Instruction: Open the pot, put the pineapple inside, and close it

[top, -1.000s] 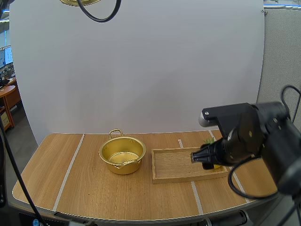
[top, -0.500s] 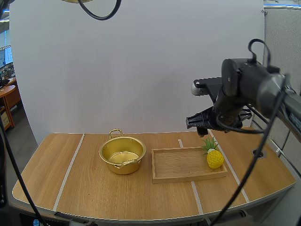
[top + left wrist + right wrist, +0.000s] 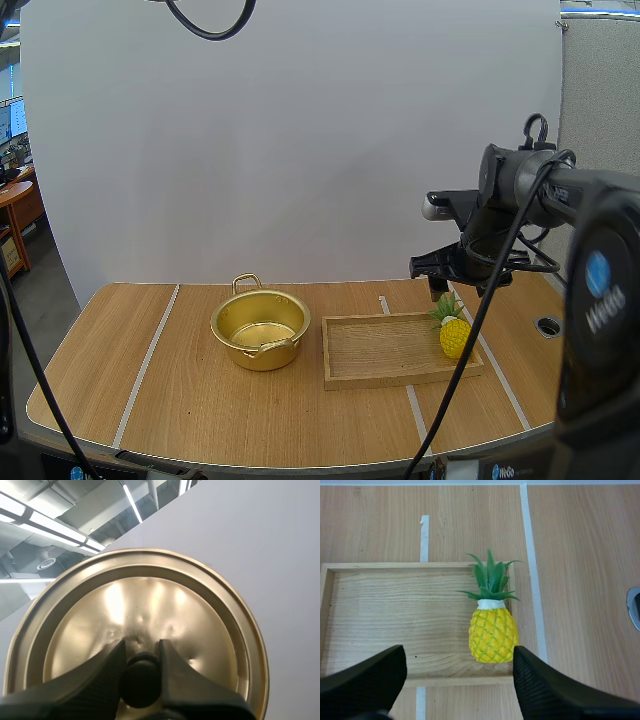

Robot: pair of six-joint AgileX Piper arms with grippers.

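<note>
Wooden tray [image 3: 385,352] on table [image 3: 180,392]

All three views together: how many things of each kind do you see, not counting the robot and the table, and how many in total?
pot: 1
lid: 1
pineapple: 1
wooden tray: 1
Total: 4

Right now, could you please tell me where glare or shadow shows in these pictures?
Left wrist view: bright glare patches on the lid, which the left claw grips by its knob. High view: a gleam inside the open pot, a faint shadow under it. Right wrist view: even light on the pineapple in the wooden tray, no glare.
</note>
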